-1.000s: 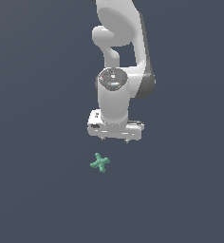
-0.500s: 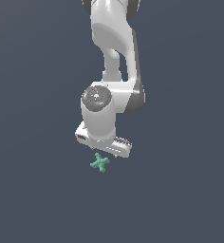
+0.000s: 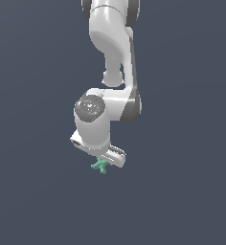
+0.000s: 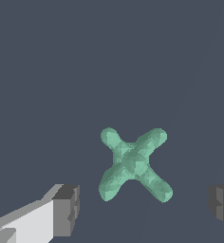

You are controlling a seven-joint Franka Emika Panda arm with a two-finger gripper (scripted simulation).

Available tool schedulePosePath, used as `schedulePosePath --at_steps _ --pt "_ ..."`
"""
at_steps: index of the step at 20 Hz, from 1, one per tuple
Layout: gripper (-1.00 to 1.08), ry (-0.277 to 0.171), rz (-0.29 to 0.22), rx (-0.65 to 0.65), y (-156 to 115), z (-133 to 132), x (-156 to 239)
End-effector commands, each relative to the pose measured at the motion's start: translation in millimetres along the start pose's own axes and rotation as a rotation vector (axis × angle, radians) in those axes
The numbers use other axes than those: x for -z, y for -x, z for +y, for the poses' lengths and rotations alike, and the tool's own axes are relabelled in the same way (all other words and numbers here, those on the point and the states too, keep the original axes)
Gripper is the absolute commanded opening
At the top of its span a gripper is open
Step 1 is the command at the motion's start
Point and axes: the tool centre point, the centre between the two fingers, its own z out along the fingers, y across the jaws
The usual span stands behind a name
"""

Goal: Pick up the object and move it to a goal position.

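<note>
The object (image 4: pixel 134 162) is a small teal-green cross with four stubby arms, lying flat on the dark grey floor. In the wrist view it sits between and slightly beyond my two grey fingertips (image 4: pixel 66 210), nearer the middle of the gap. My gripper (image 4: pixel 144 209) is open, its fingers spread wider than the cross and touching nothing. In the exterior view the white hand (image 3: pixel 99 149) hangs low right over the object (image 3: pixel 100 167), and only part of the cross peeks out beneath it; the fingers are hidden there.
The white arm (image 3: pixel 116 52) rises from the hand to the upper edge of the exterior view. Around the cross there is only plain dark grey floor (image 3: pixel 182 191).
The arm has swung towards the exterior view's left and come down over the object. The hand now covers part of the cross, which has not moved.
</note>
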Motion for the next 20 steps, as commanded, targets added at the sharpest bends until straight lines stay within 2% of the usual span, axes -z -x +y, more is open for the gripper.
schedulePosePath --at_steps 1,6,14,20 --pt "1.0 0.001 0.001 -0.006 -2 0 -1" --pt "1.0 0.0 0.0 -0.003 -1 0 -8" --pt "1.0 0.001 0.001 -0.006 0 1 -47" --pt "1.0 0.001 0.001 -0.007 -2 1 -51"
